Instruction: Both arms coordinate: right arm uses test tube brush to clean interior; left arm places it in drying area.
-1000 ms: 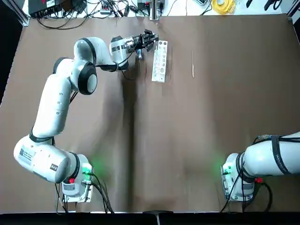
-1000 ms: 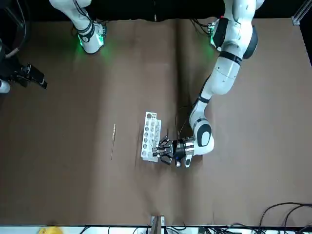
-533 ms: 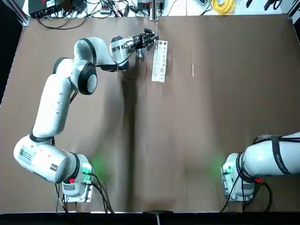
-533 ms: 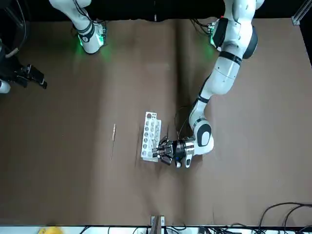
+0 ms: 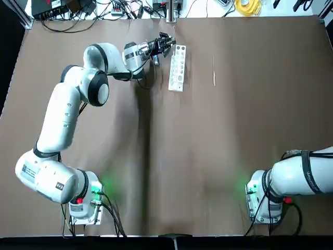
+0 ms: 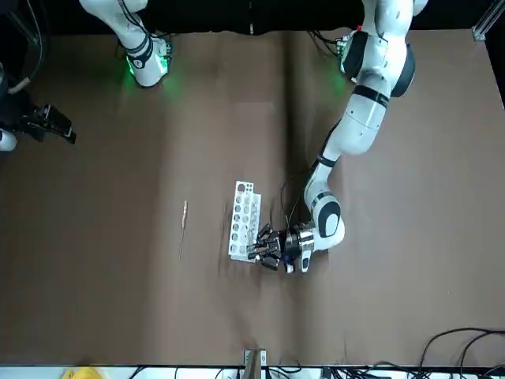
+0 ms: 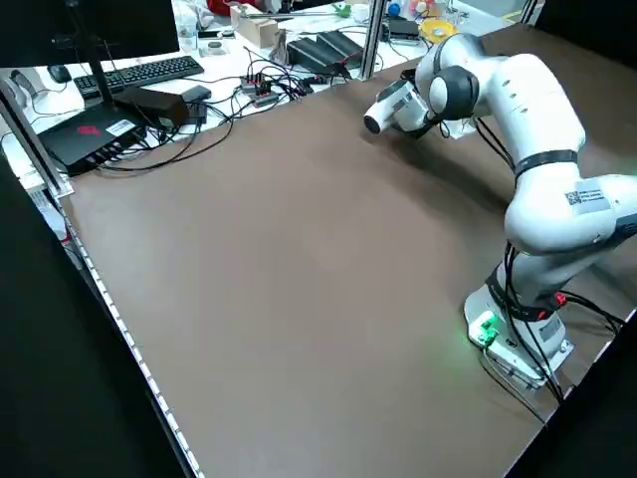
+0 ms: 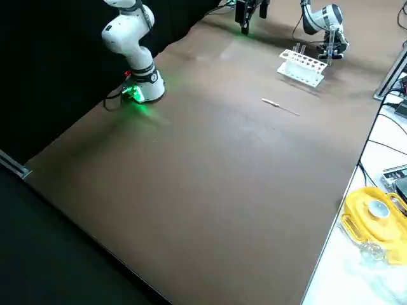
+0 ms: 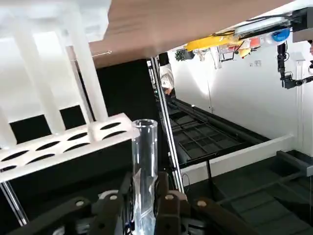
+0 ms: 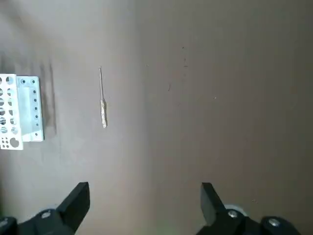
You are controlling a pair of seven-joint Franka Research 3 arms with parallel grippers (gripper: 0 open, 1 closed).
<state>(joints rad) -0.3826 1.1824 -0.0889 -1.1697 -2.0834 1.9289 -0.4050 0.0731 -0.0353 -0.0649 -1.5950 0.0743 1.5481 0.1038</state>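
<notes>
Two white-and-grey jointed arms are standing at a brown worktop (image 5: 208, 156). Left arm (image 5: 62, 114) is reaching to the far edge, its gripper (image 9: 145, 215) pinching a clear glass test tube (image 9: 144, 161) just beside the small white rectangular rack (image 5: 177, 67). Right arm (image 5: 296, 179) is staying back near its base, its gripper (image 10: 145, 196) hanging above the worktop with fingers (image 10: 78, 200) spread wide, holding nothing. Thin pale tan brush (image 5: 214, 71) is lying flat on the worktop, right of the rack and apart from it.

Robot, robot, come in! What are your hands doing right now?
Left hand shut on glass tube, beside white rack. Right hand open, parked high. Brush lying untouched on table. Nothing in the way.
</notes>
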